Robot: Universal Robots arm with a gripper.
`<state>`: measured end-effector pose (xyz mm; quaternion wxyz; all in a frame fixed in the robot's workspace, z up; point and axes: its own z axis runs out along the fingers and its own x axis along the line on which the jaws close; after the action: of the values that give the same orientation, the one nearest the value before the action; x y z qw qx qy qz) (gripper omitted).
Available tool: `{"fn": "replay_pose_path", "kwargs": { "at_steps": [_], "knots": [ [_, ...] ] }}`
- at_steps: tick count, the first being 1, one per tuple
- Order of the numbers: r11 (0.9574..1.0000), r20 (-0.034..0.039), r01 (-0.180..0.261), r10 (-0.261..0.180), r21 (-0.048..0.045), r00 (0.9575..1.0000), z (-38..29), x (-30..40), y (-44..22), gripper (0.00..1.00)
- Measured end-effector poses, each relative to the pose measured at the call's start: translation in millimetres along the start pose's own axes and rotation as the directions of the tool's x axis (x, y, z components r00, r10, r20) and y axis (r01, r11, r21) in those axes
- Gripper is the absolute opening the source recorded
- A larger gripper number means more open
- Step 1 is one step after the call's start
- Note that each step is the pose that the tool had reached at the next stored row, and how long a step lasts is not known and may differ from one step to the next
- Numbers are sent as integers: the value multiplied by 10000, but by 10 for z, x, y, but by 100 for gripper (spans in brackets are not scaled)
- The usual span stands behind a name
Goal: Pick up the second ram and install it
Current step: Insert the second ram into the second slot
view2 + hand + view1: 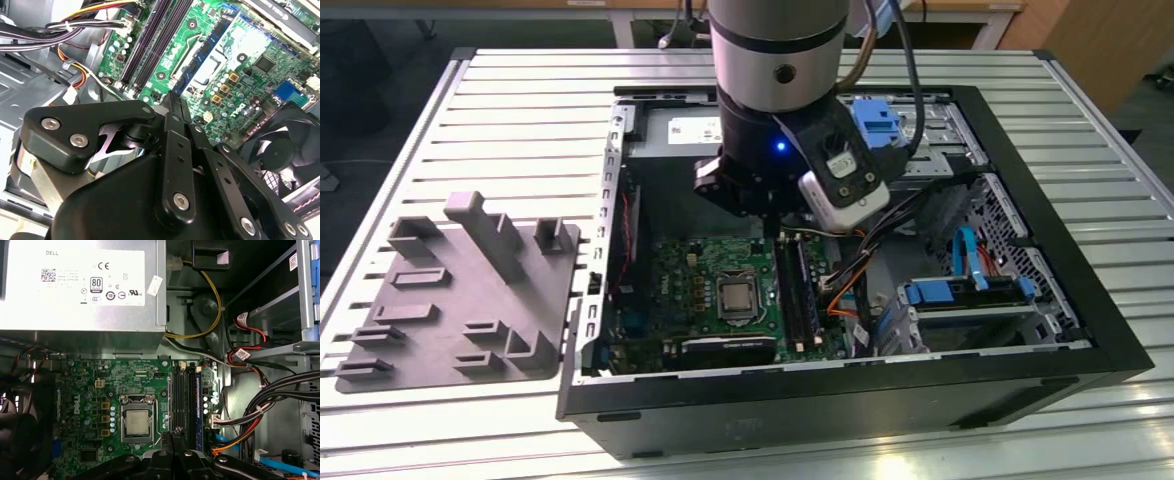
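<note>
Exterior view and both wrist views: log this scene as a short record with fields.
gripper: gripper inside the open computer case, above the motherboard
nearest to: the long black memory slots, beside the CPU
held item: cannot tell
tray: grey plastic tray on the table, outside the case on the exterior view's left
also in case: power supply, next to the motherboard

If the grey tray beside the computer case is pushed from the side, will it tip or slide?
Probably slide: the grey tray lies flat and wide on the slatted table. It looks like moulded plastic, so likely stiff and light. The slats may make it catch.
</note>
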<state>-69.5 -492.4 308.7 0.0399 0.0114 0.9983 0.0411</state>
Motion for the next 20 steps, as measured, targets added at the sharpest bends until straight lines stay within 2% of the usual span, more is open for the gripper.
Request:
{"fn": "replay_pose_path", "kwargs": {
  "at_steps": [8,20],
  "knots": [
    [10000,6,-68,68,-1,10000,21,-2,-2,12],
    [10000,4,-76,76,-51,10000,55,0,-5,12]
  ]
}}
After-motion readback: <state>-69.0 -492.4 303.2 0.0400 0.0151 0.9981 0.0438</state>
